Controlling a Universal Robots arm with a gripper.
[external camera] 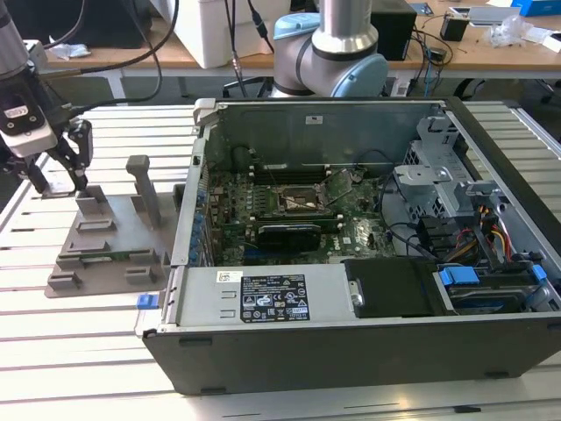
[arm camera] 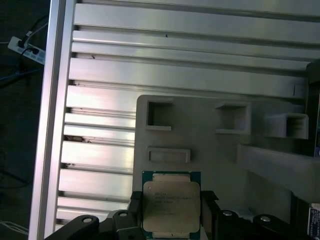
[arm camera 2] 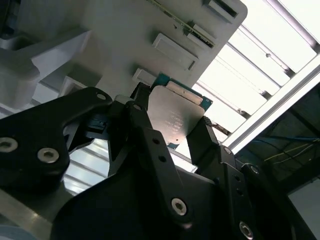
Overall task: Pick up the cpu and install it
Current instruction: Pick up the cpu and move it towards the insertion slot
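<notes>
1. Exterior view: the arm's base stands behind the open computer case. The gripper is far over on the exterior view's left, well apart from the case.
2. The gripper points down at the far corner of the grey plastic holder. Its two dark fingers are splayed, and their tips are held above the holder's top face.
3. The holder lies on the slatted metal table, just beside the case wall.
4. The cpu in the first wrist view is a silvery square with a thin green rim, lying flat between the two fingers. One finger meets each of two opposite edges.
5. In the second wrist view the cpu sits between the black fingers. One finger overlaps one side of it and the other meets the opposite corner.
6. The jaws are spread about one chip-width and closed against the cpu's sides, with no gap seen at either edge.
7. The cpu is at the holder's edge, beside a row of small raised blocks. It is raised off the holder.
8. Inside the case the motherboard socket sits near the middle of the board, well apart from the gripper.
</notes>
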